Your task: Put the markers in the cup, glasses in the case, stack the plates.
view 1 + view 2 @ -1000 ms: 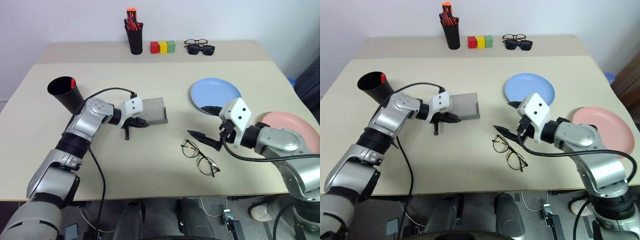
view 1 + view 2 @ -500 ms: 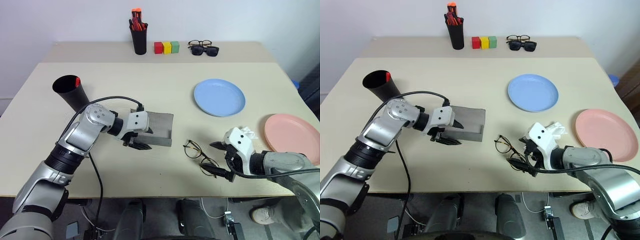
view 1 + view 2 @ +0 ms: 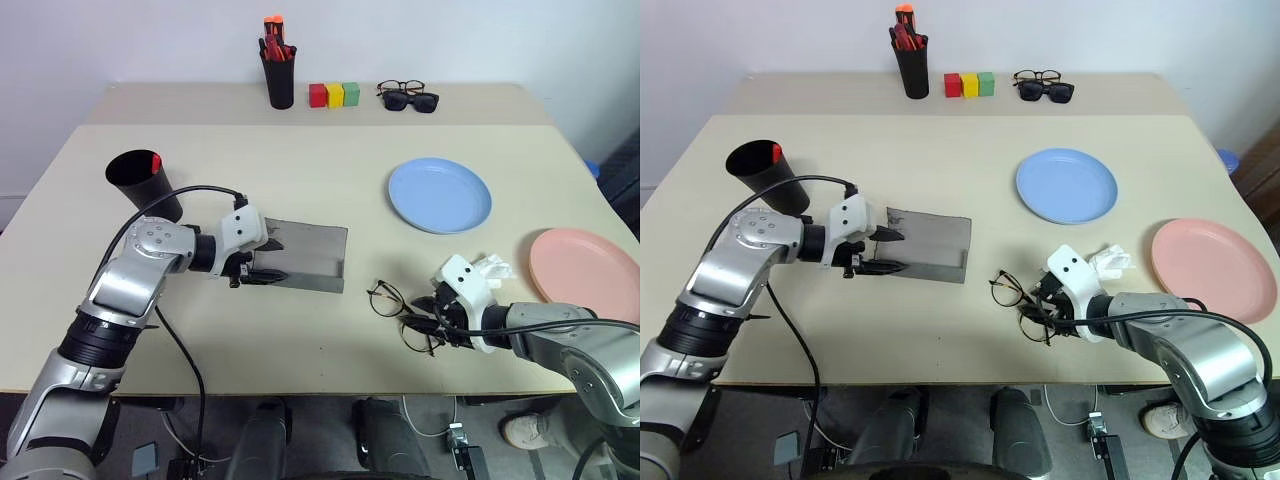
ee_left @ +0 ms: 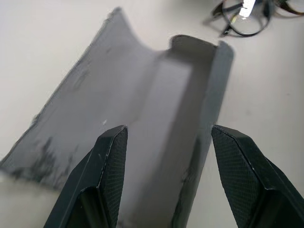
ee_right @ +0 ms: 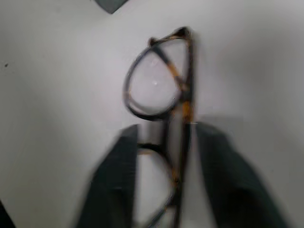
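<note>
My left gripper (image 4: 164, 178) spread at open case (image 3: 305, 256) near edge. Right gripper (image 5: 161, 164) straddling glasses (image 3: 402, 316) near front edge, not yet pinching. Open tabletop (image 3: 300, 175) between case and blue plate (image 3: 440, 195).

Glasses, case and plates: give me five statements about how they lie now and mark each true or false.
1. The case lies open on the table. True.
2. The glasses are inside the case. False: they lie on the table beside it, at the right gripper.
3. The pink plate is stacked on the blue plate. False: the two lie apart on the table.
4. The left gripper has its fingers spread over the open case. True.
5. The cup lies tipped on its side. False: it stands upright, with a red cap showing at its rim.
</note>
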